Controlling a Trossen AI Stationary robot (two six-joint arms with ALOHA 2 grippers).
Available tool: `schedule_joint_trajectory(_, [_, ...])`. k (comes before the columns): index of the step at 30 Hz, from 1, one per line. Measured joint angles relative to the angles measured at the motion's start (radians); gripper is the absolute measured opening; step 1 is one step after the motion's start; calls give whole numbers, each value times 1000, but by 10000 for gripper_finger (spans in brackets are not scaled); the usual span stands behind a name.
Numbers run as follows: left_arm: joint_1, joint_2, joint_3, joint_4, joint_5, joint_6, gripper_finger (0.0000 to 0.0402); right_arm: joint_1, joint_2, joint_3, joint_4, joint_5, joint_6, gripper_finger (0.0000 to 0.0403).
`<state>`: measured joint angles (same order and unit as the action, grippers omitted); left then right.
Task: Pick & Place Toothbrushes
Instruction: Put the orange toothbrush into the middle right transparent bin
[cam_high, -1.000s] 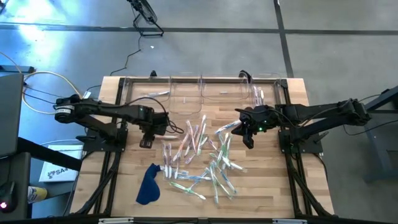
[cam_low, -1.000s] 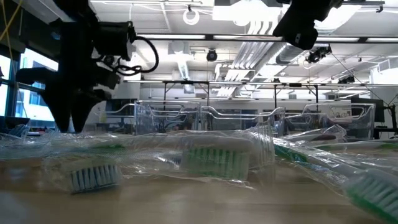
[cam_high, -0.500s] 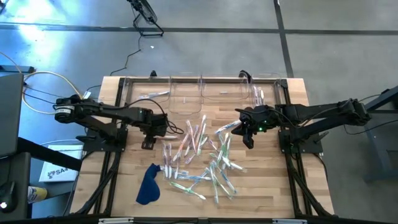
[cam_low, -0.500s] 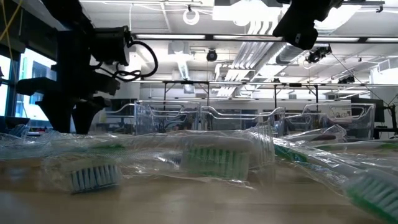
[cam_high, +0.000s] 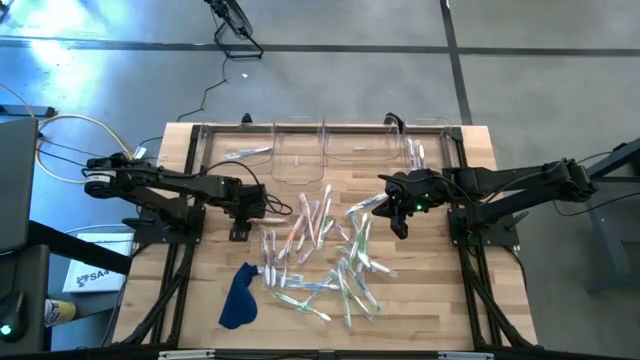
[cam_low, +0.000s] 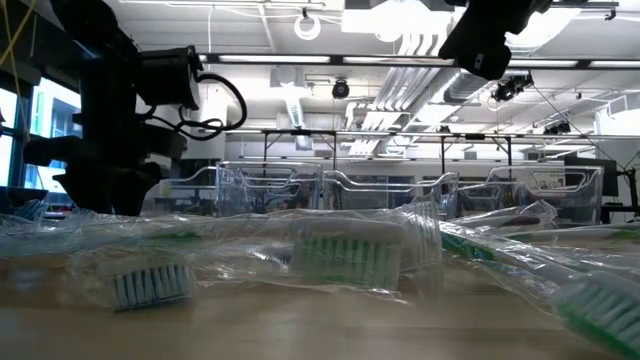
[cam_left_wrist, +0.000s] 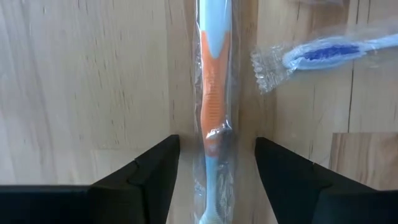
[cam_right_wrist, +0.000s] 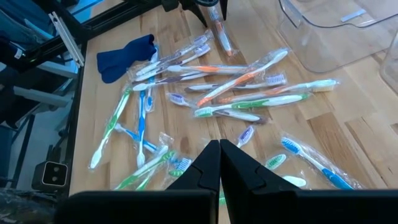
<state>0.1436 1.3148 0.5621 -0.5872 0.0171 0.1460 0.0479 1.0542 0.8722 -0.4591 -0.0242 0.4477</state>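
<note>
Since a second ago my left tool (cam_left_wrist: 216, 163) has moved down and opened slightly astride one orange-gripped toothbrush (cam_left_wrist: 214, 93) lying flat on the worktop (cam_left_wrist: 81, 74). It looks light, stiff and slippery in its wrapper, so I'd pinch mid-handle. My right tool (cam_right_wrist: 219, 163) hangs closed, empty, over the pile.

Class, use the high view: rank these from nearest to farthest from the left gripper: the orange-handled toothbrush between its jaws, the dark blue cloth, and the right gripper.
1. Orange-handled toothbrush: lies between the open jaws of the left gripper.
2. Dark blue cloth: near the table's front edge, left of the pile.
3. Right gripper: across the pile, on the table's right side.
</note>
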Motion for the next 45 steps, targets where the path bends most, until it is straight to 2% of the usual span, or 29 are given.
schedule_joint_trajectory(4, [0,1,0,4,-2,-1,194,0,0,0,0,0,0,2])
schedule_joint_trajectory(13, [0,2,-1,13,-9,-7,123,0,0,0,0,0,0,2])
schedule_joint_trajectory(23, [0,2,-2,16,-11,-27,82,0,0,0,0,0,-7,2])
schedule_joint_trajectory(34, [0,3,-2,12,5,-27,13,0,0,0,0,0,-8,2])
schedule_joint_trajectory(45, [0,-31,21,-38,27,-46,5,0,0,0,0,0,-8,2])
